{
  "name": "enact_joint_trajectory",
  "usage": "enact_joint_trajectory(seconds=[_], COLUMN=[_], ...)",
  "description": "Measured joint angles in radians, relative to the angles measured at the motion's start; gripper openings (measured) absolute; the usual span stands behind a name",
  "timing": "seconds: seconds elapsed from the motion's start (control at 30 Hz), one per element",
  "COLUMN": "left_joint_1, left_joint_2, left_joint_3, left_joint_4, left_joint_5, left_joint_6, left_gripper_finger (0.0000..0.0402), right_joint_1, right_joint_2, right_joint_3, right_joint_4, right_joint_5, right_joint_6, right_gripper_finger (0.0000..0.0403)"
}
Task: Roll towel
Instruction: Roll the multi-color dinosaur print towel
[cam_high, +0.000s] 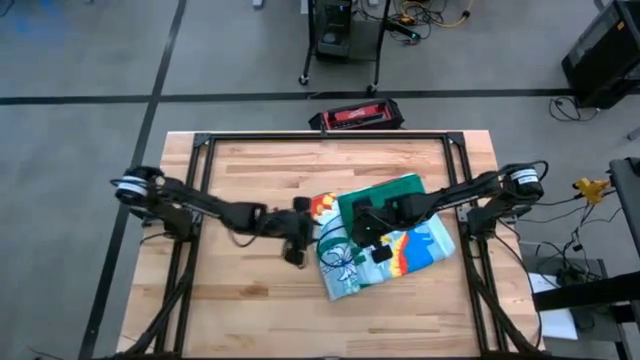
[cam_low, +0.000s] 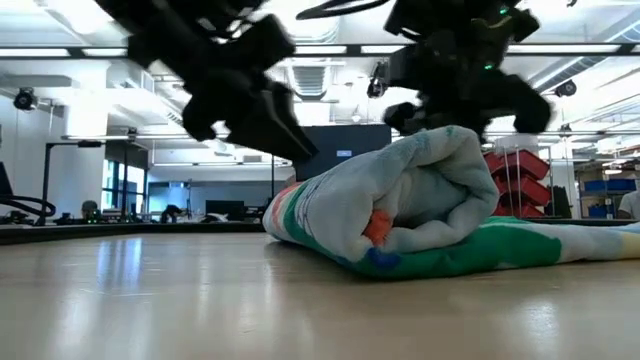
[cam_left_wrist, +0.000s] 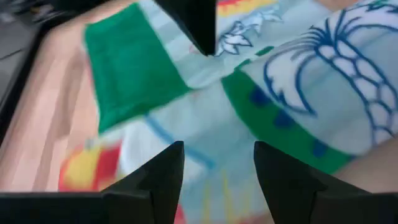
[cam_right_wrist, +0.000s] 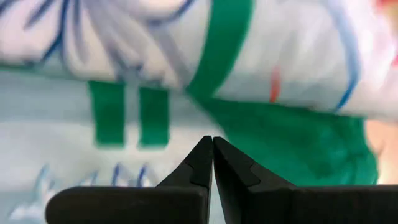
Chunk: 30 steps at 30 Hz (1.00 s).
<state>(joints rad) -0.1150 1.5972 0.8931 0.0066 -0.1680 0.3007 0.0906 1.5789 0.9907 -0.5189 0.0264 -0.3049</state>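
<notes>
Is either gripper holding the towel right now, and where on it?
Neither. The left gripper is open just off the towel; the right gripper is shut with nothing between its fingertips.

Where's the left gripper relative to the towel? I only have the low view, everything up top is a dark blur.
Observer: The left gripper sits just off the towel at its left edge, per the high view.
Operator: Is it holding cloth?
Observer: No. In the left wrist view its fingers are spread with the towel showing in the gap, nothing pinched.
Operator: And the right one?
Observer: The right gripper is over the middle of the towel; the right wrist view shows its fingertips pressed together, no fabric between them.
Operator: Is the whole towel rolled?
Observer: No. From above, a flat green part lies on the far side of the roll.
</notes>
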Motion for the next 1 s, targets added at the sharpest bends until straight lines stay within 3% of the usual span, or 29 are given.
enact_joint_trajectory(seconds=[0.23,0.47,0.6,0.8,1.0], left_joint_1=[0.033,0.064,0.075,0.080,0.081], left_joint_2=[0.107,0.256,0.326,0.404,0.463], left_joint_3=[0.256,0.464,0.569,0.732,0.830], left_joint_4=[-0.329,-0.484,-0.571,-0.856,-0.924], left_joint_5=[0.154,0.214,0.246,0.264,0.273], left_joint_6=[0.201,0.331,0.386,0.381,0.414], left_gripper_finger=[0.0217,0.0240,0.0240,0.0243,0.0240], right_joint_1=[-0.001,-0.001,0.006,0.009,0.016], right_joint_2=[-0.145,-0.230,-0.220,-0.176,-0.138], right_joint_3=[-0.061,-0.143,-0.186,-0.208,-0.212], right_joint_4=[-0.061,-0.062,-0.040,0.033,0.105], right_joint_5=[0.001,-0.004,-0.010,-0.028,-0.032], right_joint_6=[0.096,0.195,0.227,0.256,0.234], right_gripper_finger=[0.0000,0.0012,0.0041,0.0098,0.0147])
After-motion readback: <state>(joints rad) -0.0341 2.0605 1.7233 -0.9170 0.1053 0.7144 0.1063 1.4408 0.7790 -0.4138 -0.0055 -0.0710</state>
